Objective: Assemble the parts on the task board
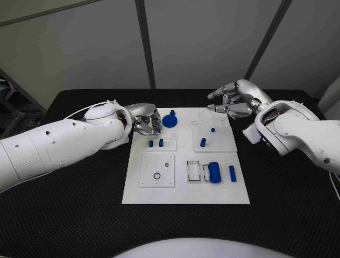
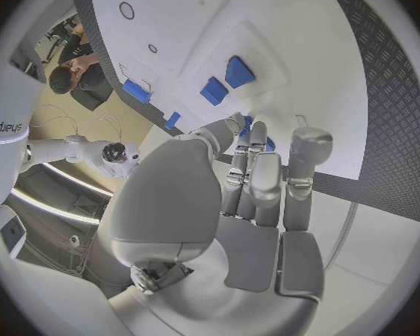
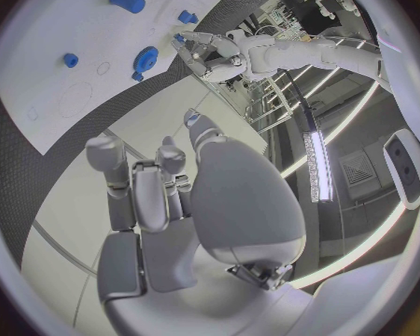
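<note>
The white task board [image 1: 184,193] lies mid-table. At its far left a blue gear-like part [image 1: 170,119] stands; my left hand [image 1: 146,122] has its fingers bunched on a small blue piece in front and to the left of that part, and blue shows between the fingertips [image 2: 257,138] in the left wrist view. Whether they grip it I cannot tell. Small blue pegs [image 1: 156,143] stand just in front, another peg [image 1: 203,142] to their right. A blue cylinder [image 1: 214,172] lies beside the frames at the near right. My right hand [image 1: 233,102] hovers over the board's far right corner, fingers loosely apart, holding nothing.
A thin blue pin [image 1: 232,173] lies beside the cylinder. A square plate with a ring outline [image 1: 157,171] sits at the board's near left. Black table [image 1: 77,199] surrounds the board. The right wrist view shows the gear [image 3: 146,56] and my left hand [image 3: 214,52].
</note>
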Robot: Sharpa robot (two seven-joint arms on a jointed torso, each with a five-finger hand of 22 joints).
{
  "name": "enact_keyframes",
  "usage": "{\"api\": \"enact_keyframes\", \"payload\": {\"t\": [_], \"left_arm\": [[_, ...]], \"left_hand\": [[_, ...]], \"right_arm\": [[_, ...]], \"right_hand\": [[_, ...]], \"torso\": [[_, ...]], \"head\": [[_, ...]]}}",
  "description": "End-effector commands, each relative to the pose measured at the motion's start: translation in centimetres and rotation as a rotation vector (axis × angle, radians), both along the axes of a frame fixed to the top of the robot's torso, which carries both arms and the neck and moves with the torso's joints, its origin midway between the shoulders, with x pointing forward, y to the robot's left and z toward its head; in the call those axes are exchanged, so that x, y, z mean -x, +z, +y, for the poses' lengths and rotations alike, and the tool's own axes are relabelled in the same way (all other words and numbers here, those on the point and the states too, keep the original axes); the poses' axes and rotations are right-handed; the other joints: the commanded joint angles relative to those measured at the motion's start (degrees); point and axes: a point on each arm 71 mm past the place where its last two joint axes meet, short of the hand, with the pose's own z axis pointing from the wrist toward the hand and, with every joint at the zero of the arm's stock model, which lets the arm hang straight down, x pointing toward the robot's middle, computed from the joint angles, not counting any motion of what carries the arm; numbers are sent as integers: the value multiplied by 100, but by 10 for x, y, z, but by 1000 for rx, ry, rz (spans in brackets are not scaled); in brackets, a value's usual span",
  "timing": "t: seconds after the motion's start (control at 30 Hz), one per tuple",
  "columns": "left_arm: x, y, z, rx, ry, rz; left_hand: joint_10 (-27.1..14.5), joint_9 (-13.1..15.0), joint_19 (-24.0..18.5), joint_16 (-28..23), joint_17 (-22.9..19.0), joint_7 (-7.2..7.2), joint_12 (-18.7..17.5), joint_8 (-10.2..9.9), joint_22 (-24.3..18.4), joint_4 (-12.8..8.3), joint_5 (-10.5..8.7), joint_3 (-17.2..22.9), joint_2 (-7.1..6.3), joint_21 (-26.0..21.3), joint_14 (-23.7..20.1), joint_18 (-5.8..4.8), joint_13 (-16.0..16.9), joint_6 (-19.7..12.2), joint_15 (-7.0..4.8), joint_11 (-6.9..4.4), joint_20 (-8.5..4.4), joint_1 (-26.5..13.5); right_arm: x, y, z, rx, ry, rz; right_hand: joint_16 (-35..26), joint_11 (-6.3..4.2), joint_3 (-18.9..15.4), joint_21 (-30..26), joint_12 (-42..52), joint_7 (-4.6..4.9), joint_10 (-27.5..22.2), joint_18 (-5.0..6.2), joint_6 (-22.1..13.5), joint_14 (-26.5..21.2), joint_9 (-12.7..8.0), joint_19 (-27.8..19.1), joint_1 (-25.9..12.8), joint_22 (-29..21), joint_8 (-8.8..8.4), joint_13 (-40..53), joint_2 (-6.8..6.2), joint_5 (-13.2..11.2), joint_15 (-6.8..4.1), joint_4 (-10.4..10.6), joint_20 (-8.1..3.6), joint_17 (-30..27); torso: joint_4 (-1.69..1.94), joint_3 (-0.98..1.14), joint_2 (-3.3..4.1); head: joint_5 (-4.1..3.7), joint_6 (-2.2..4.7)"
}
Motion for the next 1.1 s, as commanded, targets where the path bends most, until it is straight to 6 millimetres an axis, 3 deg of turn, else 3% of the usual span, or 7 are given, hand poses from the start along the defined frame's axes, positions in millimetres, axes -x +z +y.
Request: {"api": "enact_keyframes", "payload": {"t": [0.03, 1.1], "left_arm": [[0, -1, -1, -13, -5, 25], [-7, -6, -5, -42, -5, 24]], "left_hand": [[37, 5, 26, -40, -7, 10, -23, -16, 4, 2, -13, 43, -1, 30, -33, 27, 5, 46, 14, -6, 3, -43], [55, 6, 30, -39, -5, 10, -45, -35, 34, -28, -19, 63, -8, 55, -33, 24, 10, 59, 13, -9, 4, -36]], "right_arm": [[0, 1, 1, -2, 6, -2], [1, 1, 1, -2, 8, -2]], "right_hand": [[-38, -19, 33, -28, 7, 5, 0, 74, -10, 185, 1, 2, 11, -5, 20, 7, 28, 21, -43, 5, -8, 5], [-38, -19, 33, -28, 7, 5, 0, 74, -10, 185, 1, 2, 11, -5, 20, 7, 28, 21, -43, 5, -8, 5]], "torso": [[3, -1, 3], [1, -2, -1]], "head": [[-8, 0], [-29, 3]]}}
